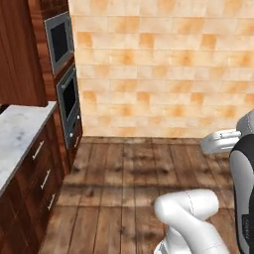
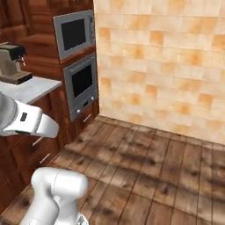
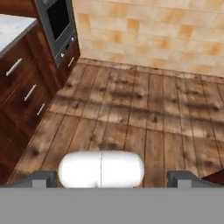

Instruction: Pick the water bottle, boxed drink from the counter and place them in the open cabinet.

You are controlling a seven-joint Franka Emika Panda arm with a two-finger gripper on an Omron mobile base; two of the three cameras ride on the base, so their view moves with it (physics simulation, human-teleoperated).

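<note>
The water bottle, the boxed drink and the open cabinet are out of view. A stretch of white-grey marble counter [image 1: 20, 130] [image 2: 31, 88] [image 3: 9, 27] over dark red-brown drawers runs along the left; the part that shows bears neither bottle nor carton. My gripper [image 3: 113, 178] hangs over the wooden floor and looks down at it. Its two dark fingertips [image 3: 43, 177] stand far apart at the bottom of the hand view, open, with nothing between them.
A coffee machine [image 2: 11, 61] stands on the counter. A built-in microwave [image 1: 59, 42] [image 2: 74, 33] and an oven [image 1: 69, 101] [image 2: 81, 81] sit in a wood column by the corner. An orange tiled wall [image 1: 163, 64] closes the far side. Wooden floor [image 1: 124, 173] lies ahead.
</note>
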